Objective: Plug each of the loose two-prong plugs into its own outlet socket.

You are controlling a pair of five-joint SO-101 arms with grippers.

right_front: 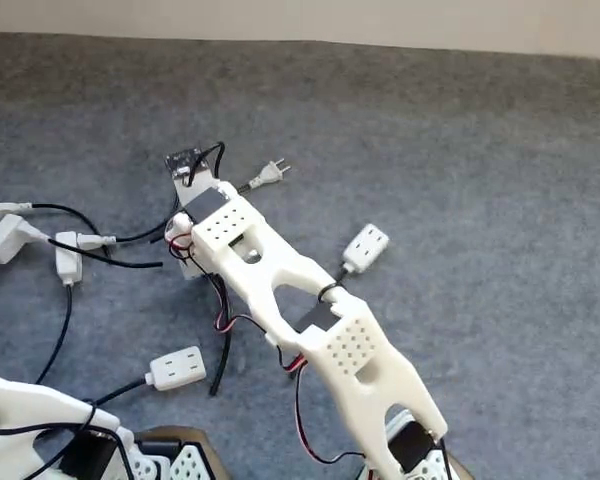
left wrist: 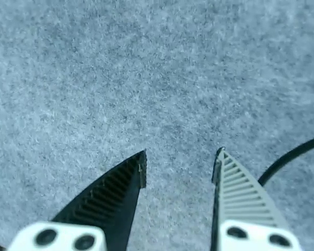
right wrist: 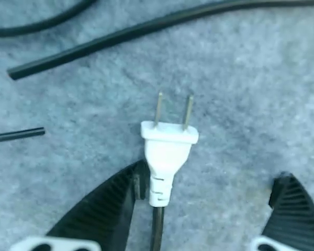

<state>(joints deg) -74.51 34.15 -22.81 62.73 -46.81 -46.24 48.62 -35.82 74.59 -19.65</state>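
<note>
The right tool hangs wide open over the grey counter and holds nothing. A white 2-prong plug lies flat between its fingers, just beside the dark one, with its prongs pointing away toward 2 black cords. The left tool is open too and empty above bare counter. From above, 1 white outlet socket lies near the left arm and a second socket lies beside the right arm.
</note>
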